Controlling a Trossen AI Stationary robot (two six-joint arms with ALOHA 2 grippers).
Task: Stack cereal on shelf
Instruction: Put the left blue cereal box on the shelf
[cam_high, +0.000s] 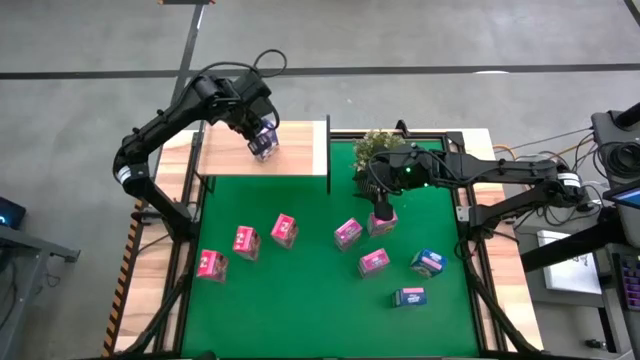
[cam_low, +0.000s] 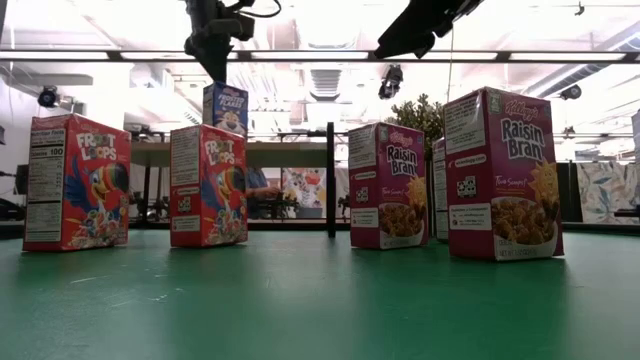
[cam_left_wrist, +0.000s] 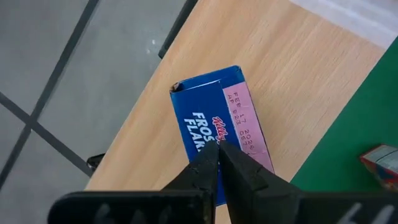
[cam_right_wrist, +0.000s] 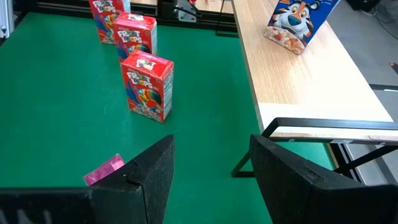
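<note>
A flat pale light-wood shelf board (cam_high: 300, 150) with thin black metal uprights stands at the far left edge of the green mat (cam_high: 320, 300). Above it, the left gripper (cam_high: 262, 143) has its 2 dark fingers (cam_left_wrist: 208, 171) pressed together directly over the top of a blue rectangular cardboard Frosted Flakes box (cam_left_wrist: 202, 121), which stands upright on the board; whether the fingertips touch the box cannot be told. The right gripper (cam_high: 382, 212) hangs over the mat just beside the small potted green plant (cam_high: 378, 145), its jaws set apart with nothing between them, directly over a pink Raisin Bran box (cam_high: 384, 226). On the mat, 3 red Froot Loops boxes (cam_right_wrist: 148, 84) stand upright toward the left side, more pink Raisin Bran boxes (cam_low: 500, 175) stand near the centre, and 2 blue boxes (cam_high: 427, 262) sit toward the right front, well apart from the shelf.
</note>
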